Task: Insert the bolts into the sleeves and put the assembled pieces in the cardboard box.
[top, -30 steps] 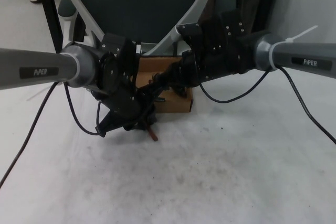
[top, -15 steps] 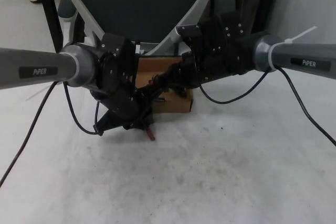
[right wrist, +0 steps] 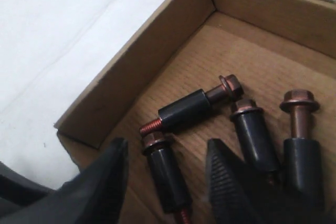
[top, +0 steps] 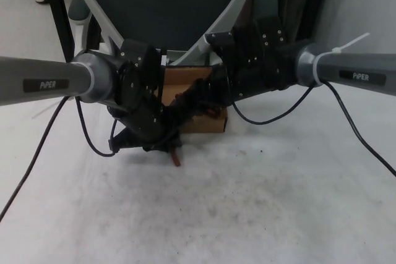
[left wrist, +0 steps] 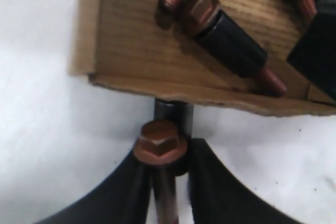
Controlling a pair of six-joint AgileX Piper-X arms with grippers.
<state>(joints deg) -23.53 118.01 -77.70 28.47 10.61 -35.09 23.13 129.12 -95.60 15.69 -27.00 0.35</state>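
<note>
White desk (left wrist: 42, 129) lay under my left pincer (left wrist: 167, 156), which gripped a bolt (left wrist: 160, 148), shaft along the fingers; the cardboard box (left wrist: 126, 56) lay just ahead, its near wall between. My right pincer (right wrist: 167, 150) hung open over 4 assembled pieces (right wrist: 186, 109) inside.

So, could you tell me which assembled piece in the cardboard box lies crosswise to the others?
The assembled piece whose threaded tip points at the cardboard box wall; the other three lie roughly parallel.
</note>
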